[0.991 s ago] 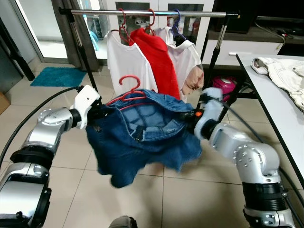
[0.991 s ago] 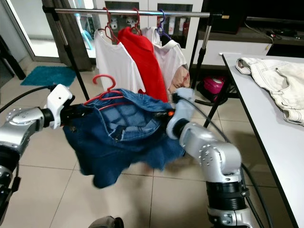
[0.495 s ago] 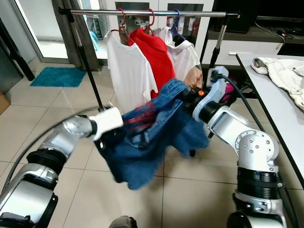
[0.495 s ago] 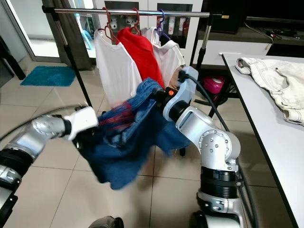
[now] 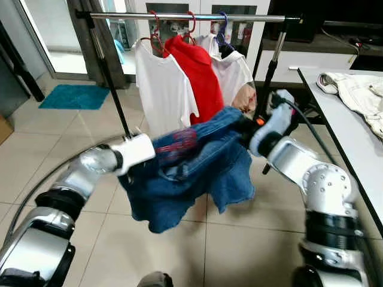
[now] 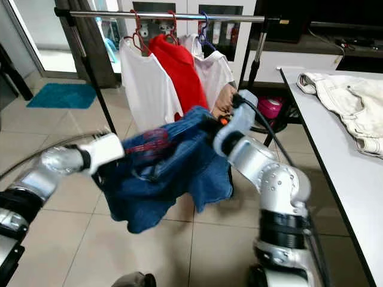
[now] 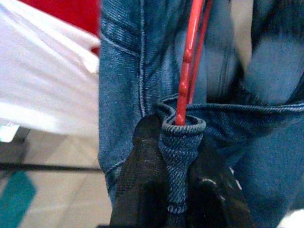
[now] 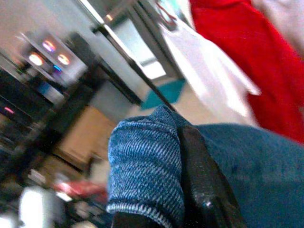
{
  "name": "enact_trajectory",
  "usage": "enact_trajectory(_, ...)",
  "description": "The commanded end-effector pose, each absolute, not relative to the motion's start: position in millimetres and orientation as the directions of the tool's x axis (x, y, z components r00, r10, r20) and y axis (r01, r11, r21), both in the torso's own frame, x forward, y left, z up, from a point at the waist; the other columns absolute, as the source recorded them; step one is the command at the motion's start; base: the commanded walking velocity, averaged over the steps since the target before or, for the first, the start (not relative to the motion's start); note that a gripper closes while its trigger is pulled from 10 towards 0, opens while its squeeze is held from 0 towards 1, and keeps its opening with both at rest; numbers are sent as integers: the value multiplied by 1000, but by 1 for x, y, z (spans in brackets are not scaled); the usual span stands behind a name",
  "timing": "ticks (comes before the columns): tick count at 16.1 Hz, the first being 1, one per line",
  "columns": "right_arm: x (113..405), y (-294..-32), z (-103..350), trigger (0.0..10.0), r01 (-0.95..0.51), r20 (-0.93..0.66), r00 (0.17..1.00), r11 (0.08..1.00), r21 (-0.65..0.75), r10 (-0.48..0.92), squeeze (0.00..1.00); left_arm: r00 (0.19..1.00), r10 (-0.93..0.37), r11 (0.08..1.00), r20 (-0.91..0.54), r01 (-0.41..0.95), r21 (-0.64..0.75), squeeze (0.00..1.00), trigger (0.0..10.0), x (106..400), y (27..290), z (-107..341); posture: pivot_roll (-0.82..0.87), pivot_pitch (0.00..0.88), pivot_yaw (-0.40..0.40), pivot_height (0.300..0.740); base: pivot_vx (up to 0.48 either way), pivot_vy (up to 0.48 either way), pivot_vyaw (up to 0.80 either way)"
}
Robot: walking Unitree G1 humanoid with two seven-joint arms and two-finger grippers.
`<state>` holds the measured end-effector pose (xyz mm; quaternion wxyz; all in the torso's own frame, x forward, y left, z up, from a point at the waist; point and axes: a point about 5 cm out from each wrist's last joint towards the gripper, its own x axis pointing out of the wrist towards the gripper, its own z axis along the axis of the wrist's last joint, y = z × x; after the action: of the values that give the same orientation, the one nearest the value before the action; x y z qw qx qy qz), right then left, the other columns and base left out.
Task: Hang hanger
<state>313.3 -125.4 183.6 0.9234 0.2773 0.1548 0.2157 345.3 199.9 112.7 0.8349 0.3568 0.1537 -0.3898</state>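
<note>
You are looking at three shirts hanging on the rail (image 5: 191, 17), one white shirt (image 5: 160, 89), one red shirt (image 5: 196, 75) and one pale shirt (image 5: 236, 78), with a single pair of denim shorts (image 5: 191, 173) stretched between your two grippers below and in front of it. The red hanger (image 5: 179, 143) is lying inside the shorts, blurred and mostly buried in denim, so its hook is hard to make out. Your left gripper (image 7: 178, 164) is pinching a denim fold with the hanger's red wire rising from it, while your right gripper (image 8: 156, 185) is clamping the other edge of the shorts.
</note>
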Motion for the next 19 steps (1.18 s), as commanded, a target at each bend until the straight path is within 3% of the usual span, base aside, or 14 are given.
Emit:
enact_trajectory(1,313,-126,182,0,-317,-178,860,773,550,479,0,633,-606,458,-482,773,440,0,0,343,200,120,-109,0,60,740,0,0,0)
enact_trajectory(5,308,-127,175,0,-356,-226,836,808,470,500,0,616,-707,552,-346,788,273,0,0,340,211,138,-102,0,51,740,0,0,0)
enact_trajectory(8,297,-122,166,0,-451,-276,778,807,380,565,0,539,-789,536,-295,839,100,0,0,338,214,150,-105,0,50,740,0,0,0)
enact_trajectory(9,297,-121,170,0,-462,-253,782,802,378,570,0,608,-716,605,-344,786,129,0,0,344,221,145,-108,0,52,740,0,0,0)
enact_trajectory(13,294,-113,189,0,-537,-155,765,752,383,626,0,697,-637,715,-329,694,87,0,0,359,216,148,-110,0,54,740,0,0,0)
enact_trajectory(18,299,-124,219,0,-541,-47,795,741,397,605,0,698,-558,729,-449,671,137,0,0,364,216,140,-119,0,66,740,0,0,0)
enact_trajectory(19,298,-126,219,0,-538,-56,795,745,393,604,0,699,-524,713,-487,672,198,0,0,365,217,137,-124,0,69,740,0,0,0)
